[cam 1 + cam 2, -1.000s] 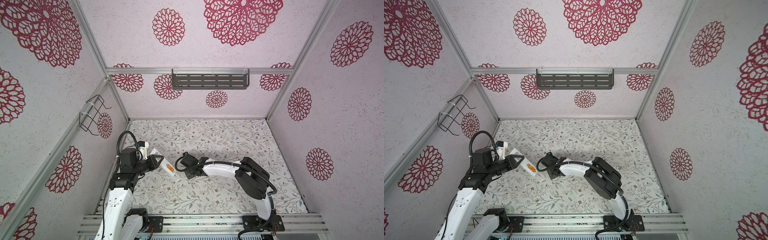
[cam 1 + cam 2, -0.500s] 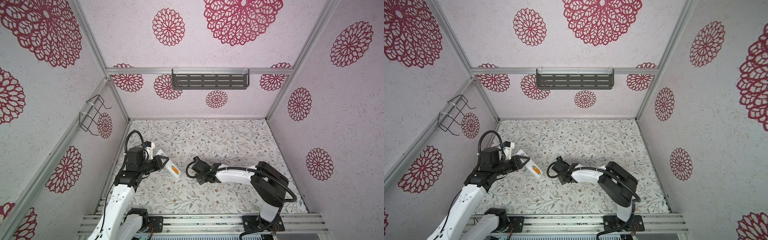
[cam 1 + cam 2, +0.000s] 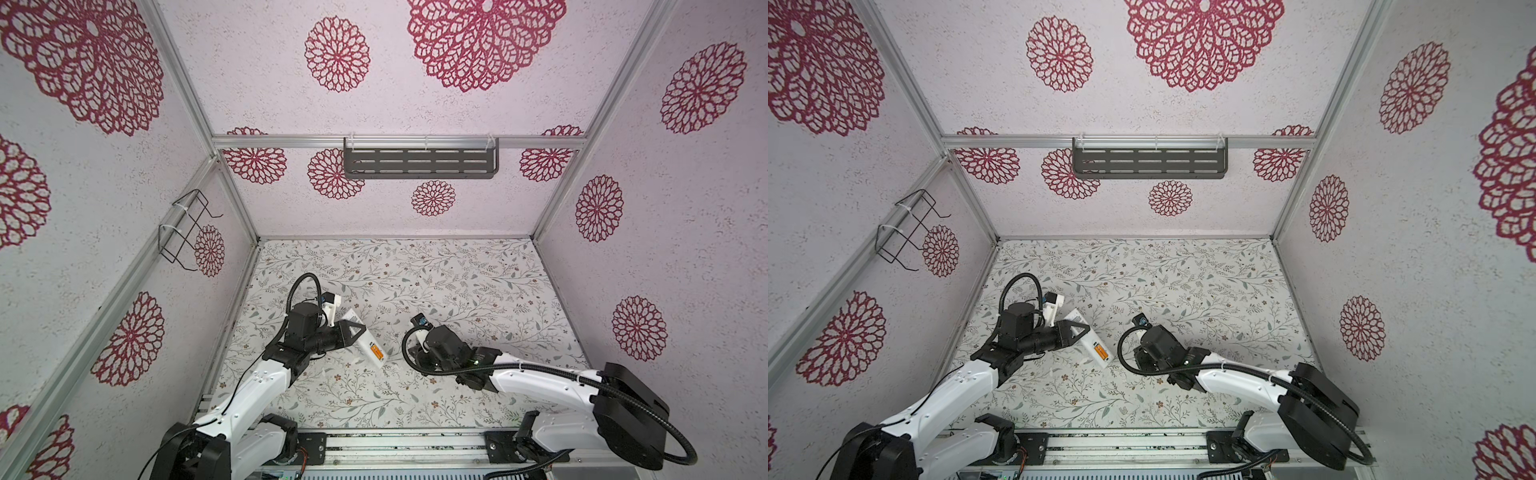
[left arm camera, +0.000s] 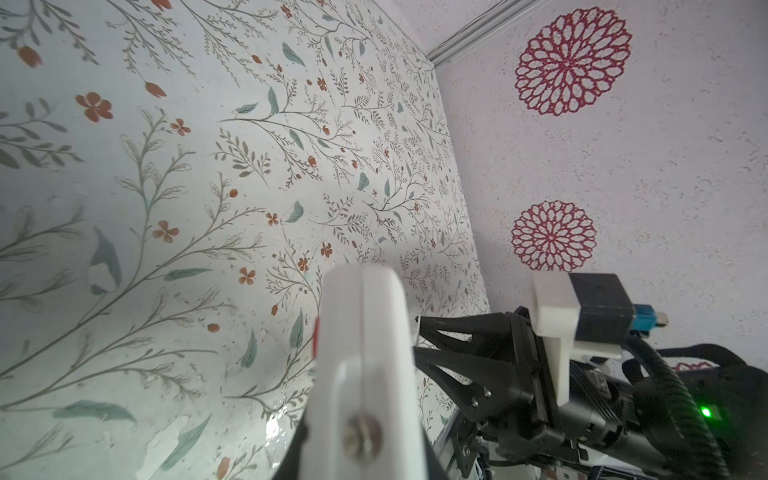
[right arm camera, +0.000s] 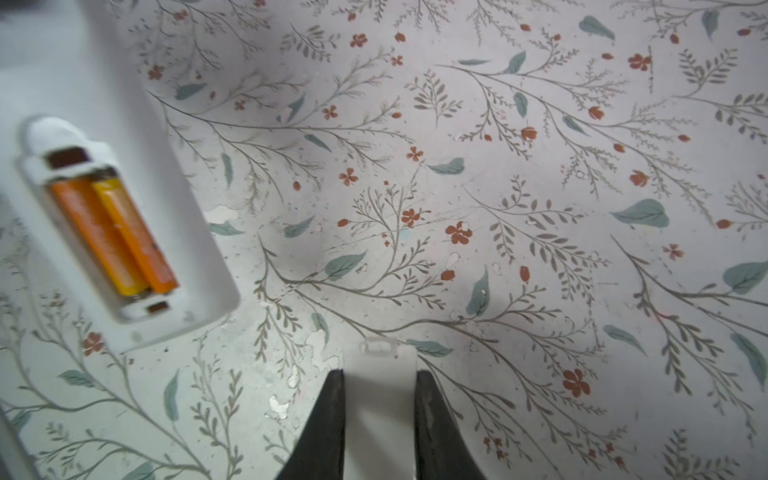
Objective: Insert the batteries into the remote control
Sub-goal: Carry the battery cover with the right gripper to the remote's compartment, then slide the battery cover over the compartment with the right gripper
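— Nearest the lens?
— The right fingers (image 5: 328,415) pinch a white cover (image 5: 380,395) over the floral desk (image 3: 457,291).
— Beyond?
— The left fingers (image 3: 352,331) clamp the remote control (image 3: 371,348); both batteries (image 5: 112,232) sit in its open bay, near that cover, not touching.

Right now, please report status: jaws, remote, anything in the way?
Left jaws shut on remote control. Both batteries seated, compartment open. Right jaws shut on white cover. Nothing between cover and remote.

Two batteries (image 5: 96,232) — one remote (image 5: 194,249) — one cover (image 5: 380,401)
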Controlling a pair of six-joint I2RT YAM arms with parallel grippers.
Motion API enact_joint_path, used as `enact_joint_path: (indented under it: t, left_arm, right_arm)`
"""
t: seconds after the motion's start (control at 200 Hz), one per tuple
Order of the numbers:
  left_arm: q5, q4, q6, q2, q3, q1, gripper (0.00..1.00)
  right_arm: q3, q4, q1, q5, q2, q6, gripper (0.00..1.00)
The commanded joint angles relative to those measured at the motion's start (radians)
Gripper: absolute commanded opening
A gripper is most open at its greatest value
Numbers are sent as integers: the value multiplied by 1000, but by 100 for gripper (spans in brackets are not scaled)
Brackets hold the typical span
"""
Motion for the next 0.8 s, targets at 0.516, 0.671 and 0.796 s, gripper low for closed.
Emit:
enact_joint_path:
  t: [0.516, 0.671, 0.796]
  left_arm:
    - [167, 303, -106, 31, -8, -47, 0]
    - [183, 326, -125, 27, -8, -47, 0]
    - [198, 359, -145, 30, -14, -45, 0]
  right_arm:
    - [-39, 450, 34, -118, -142, -93, 17]
    - [-43, 495, 47, -112, -132, -102, 17]
    - [-37, 501, 56, -110, -110, -111, 17]
